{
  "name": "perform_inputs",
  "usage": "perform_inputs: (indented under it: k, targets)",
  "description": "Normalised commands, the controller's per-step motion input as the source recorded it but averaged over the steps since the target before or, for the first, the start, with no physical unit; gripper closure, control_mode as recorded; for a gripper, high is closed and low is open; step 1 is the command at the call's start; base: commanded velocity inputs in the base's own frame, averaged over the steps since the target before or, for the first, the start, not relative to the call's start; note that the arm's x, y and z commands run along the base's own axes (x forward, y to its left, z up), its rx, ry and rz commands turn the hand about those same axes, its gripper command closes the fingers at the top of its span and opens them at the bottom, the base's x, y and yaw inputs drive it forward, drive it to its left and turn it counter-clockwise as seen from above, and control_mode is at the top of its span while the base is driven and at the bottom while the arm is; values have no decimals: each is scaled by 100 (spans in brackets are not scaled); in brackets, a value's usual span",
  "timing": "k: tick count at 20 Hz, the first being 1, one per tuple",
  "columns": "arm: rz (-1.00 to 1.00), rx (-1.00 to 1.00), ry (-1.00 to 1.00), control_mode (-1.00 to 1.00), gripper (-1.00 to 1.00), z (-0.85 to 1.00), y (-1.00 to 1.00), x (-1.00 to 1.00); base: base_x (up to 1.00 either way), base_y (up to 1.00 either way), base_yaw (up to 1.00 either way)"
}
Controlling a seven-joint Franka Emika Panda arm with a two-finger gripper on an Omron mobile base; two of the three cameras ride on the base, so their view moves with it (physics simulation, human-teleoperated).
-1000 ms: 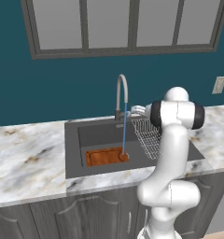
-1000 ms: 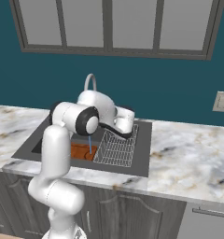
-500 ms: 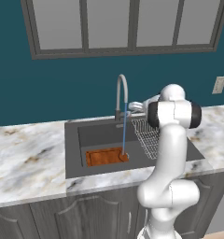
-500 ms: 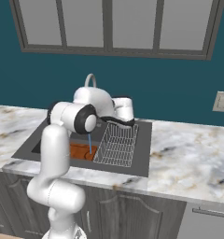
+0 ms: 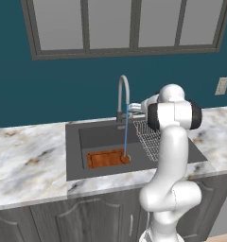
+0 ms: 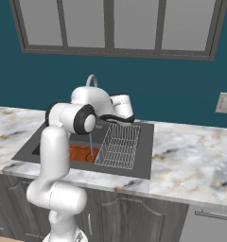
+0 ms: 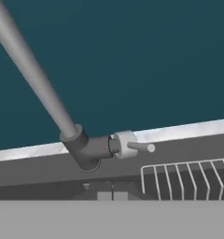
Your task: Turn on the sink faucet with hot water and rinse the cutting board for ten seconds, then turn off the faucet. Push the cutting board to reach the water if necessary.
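Swung further back toward the wall over the last second, hand now tucked close beside the sink faucet (image 5: 123,97) at centre frame of the left base view, wrist riding above the wire dish rack (image 5: 151,138). Fingertips just visible at the bottom of the hand view; judged pressed together with nothing between them. Aimed, in the hand view, straight at the faucet's dark base (image 7: 84,149) and its small side lever (image 7: 138,147), which pokes toward the right of frame just above the rack's wires (image 7: 188,177). Probably held there so the shut fingers can nudge the lever when rinsing time is up.

Running already: water (image 5: 126,132) drops as a thin blue line from the spout tip, centre of the left base view, and lands on the right end of the cutting board (image 5: 108,158). Lying flat on the floor of the sink (image 5: 73,142), lower centre of that frame, well placed under the stream, so no push looks needed. Seen too as an orange patch behind the arm in the right base view, cutting board (image 6: 80,152) left of the rack (image 6: 119,146). Marble worktop (image 5: 25,160) around the basin.

Likely step in hand: waiting out the rinse, lever next.
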Motion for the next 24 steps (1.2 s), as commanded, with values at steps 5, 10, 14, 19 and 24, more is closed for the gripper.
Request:
perform_inputs:
  k: [5, 10, 14, 19, 24]
  targets:
    - [16, 0, 0, -100, 100, 0, -22, 0, 0, 0, 0]
    - [16, 0, 0, -100, 100, 0, -33, 0, 0, 0, 0]
    - [17, 0, 0, -100, 100, 0, -39, 0, 0, 0, 0]
    - [19, 0, 0, -100, 100, 0, -50, 0, 0, 0, 0]
    - [18, 0, 0, -100, 100, 0, -50, 0, 0, 0, 0]
